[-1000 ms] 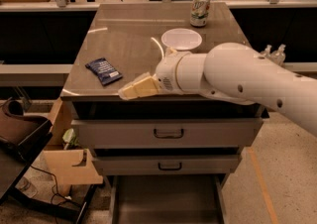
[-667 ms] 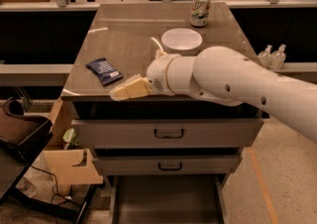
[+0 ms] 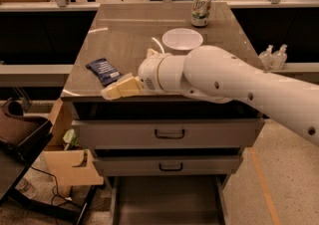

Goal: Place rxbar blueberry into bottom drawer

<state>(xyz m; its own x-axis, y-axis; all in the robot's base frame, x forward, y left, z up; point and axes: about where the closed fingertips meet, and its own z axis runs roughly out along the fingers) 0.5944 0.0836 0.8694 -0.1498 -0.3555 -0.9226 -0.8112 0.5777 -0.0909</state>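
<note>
Countertop (image 3: 129, 30) holds the flat navy rxbar blueberry (image 3: 103, 70), pale-labelled, just beside the gripper (image 3: 112, 91); it is not gripped.

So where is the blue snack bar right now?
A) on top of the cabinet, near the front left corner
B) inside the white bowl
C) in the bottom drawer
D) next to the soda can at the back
A: the rxbar blueberry lies flat on the cabinet top near its front left corner. The gripper is just in front of it at the edge, and the bottom drawer is open below.
</note>
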